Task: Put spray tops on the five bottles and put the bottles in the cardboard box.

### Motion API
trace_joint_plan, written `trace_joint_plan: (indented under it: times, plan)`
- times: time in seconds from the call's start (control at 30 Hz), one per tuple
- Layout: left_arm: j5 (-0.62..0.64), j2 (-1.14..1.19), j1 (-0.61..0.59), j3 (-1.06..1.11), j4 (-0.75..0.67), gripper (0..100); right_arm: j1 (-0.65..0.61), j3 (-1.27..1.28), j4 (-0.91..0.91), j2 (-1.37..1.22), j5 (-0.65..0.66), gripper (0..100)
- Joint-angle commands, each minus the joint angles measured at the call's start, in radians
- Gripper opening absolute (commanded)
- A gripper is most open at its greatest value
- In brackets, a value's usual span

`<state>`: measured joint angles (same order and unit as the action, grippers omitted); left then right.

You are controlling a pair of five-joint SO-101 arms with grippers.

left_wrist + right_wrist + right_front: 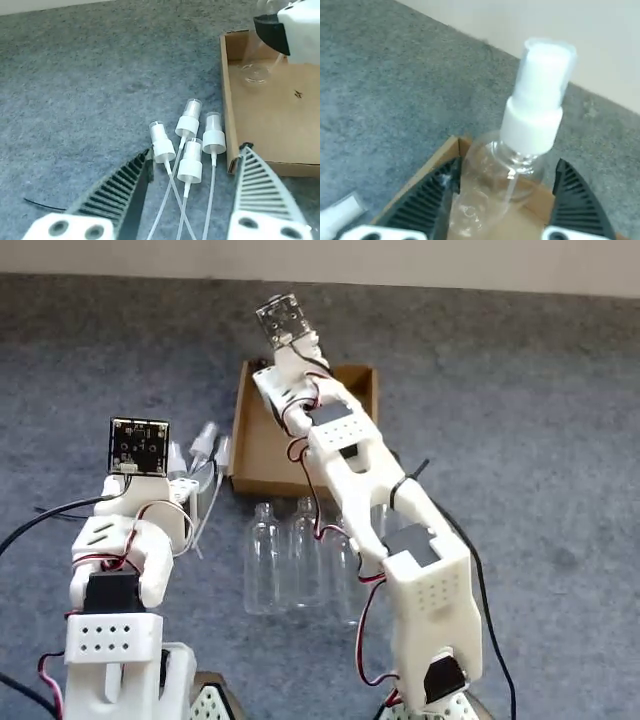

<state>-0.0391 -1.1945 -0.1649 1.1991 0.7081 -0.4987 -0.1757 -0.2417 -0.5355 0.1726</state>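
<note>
R pincer (pixel 509 162) grips the capped bottle (pixel 495 195) by the body, one jaw each side. The white spray top (pixel 537 100) sticks up past the jaw tips and the bottle is tilted a bit. The cardboard box (pixel 440 152) is right under this pincer, w/ the bottle's base down inside it near a far corner. From the L wrist cam the clear base (pixel 255 75) seems to sit at the box floor, but can't tell if it's touching.

L pincer (pixel 196 150) is open wide, nothing in it, low over the grey carpet (pixel 90 85). Four loose spray tops (pixel 191 160) lie just ahead of and between its jaw tips. Their heads point away from the pincer, dip tubes trail back toward it, and two tubes cross. Box wall is just beside one jaw tip.

In the high cam, at least 3 bare bottles (pixel 262 560) lie flat in a row, close together, no tops on. They're well behind the R pincer, alongside that arm's forearm, w/ one partly hidden by it. They're off to the side of the L pincer, nearer the box than the arm bases.
</note>
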Motion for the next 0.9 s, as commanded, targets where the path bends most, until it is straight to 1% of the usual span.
trace_joint_plan:
  times: [0.0,0.27,0.43,0.67,0.77,0.87]
  plan:
    - [0.006,0.001,-0.007,-0.007,-0.021,24,-0.007,-0.082,-0.056,0.033,0.011,23.2]
    - [0.006,0.001,-0.005,-0.007,-0.021,24,-0.031,-0.145,-0.065,0.03,0.009,23.2]
    - [0.006,0.002,-0.005,-0.007,-0.021,24,-0.045,-0.191,-0.124,0.028,0.009,23.2]
    - [0.006,0.002,-0.005,-0.007,-0.021,24,-0.047,-0.351,-0.252,0.031,0.006,23.2]
    - [0.006,0.002,-0.005,-0.007,-0.021,24,-0.047,-0.449,-0.34,0.031,0.006,23.2]
    - [0.006,0.002,-0.005,-0.007,-0.021,24,-0.047,-0.559,-0.464,0.031,0.006,23.2]
